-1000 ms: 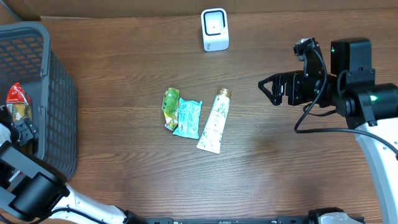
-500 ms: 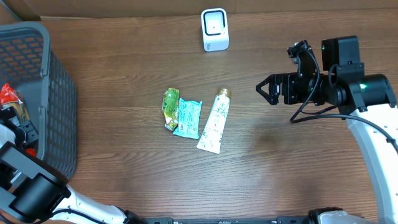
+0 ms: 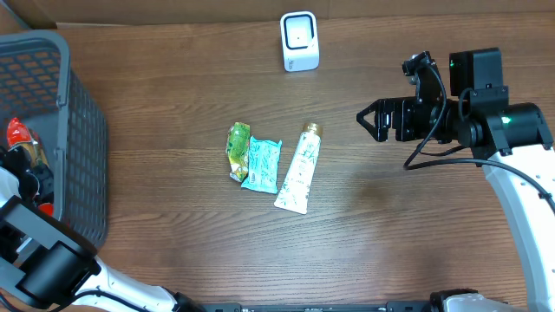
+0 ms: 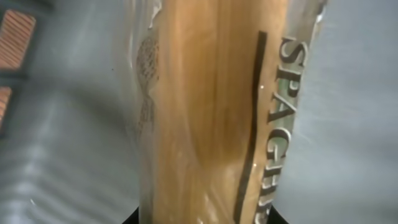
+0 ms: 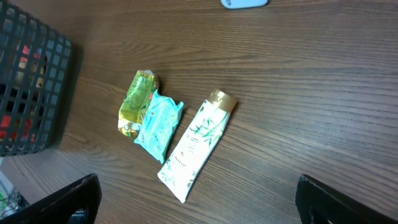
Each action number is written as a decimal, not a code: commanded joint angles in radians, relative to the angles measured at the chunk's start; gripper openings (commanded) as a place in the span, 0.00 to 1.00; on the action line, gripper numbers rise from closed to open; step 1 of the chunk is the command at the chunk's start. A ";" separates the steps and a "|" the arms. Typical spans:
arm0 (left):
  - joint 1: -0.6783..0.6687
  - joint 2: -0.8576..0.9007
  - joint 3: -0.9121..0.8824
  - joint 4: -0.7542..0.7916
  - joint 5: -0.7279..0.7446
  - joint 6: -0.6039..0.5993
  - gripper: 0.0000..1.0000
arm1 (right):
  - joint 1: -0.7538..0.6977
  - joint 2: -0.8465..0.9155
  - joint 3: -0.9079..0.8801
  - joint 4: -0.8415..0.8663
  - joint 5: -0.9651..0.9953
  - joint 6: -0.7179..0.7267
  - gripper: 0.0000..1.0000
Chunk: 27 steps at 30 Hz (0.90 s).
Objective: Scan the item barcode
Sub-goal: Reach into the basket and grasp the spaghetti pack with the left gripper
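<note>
Dark mesh basket [image 3: 82, 147] at left of wooden table [image 3: 173, 87]; green packet [image 3: 238, 150], teal packet [image 3: 262, 165], white tube [image 3: 297, 171] mid-table.

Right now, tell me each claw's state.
Left claw: closed on the spaghetti packet in the basket.
Right claw: open, holding nothing.

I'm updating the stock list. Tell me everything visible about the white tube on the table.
The white tube looks like soft plastic printed with green leaves, with a gold cap and a flat tail. It lies slanted on the wooden table, cap toward the far edge, close beside a teal packet; whether they touch is unclear.
</note>
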 commanded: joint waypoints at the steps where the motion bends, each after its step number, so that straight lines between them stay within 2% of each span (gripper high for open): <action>1: -0.007 -0.135 0.153 -0.045 0.050 -0.126 0.04 | -0.003 -0.003 0.019 0.016 -0.002 0.003 1.00; 7: -0.007 -0.261 0.270 -0.105 0.114 -0.210 0.04 | -0.003 -0.003 0.019 0.036 -0.002 0.003 1.00; 16: -0.042 -0.482 0.303 -0.087 0.157 -0.276 0.04 | -0.003 -0.003 0.019 0.040 -0.002 0.003 1.00; 21: -0.172 -0.597 0.306 -0.107 0.160 -0.270 0.04 | -0.003 -0.003 0.019 0.040 -0.010 0.003 1.00; 27: -0.343 -0.680 0.306 -0.206 0.164 -0.295 0.04 | -0.003 -0.004 0.019 0.036 -0.078 0.008 0.99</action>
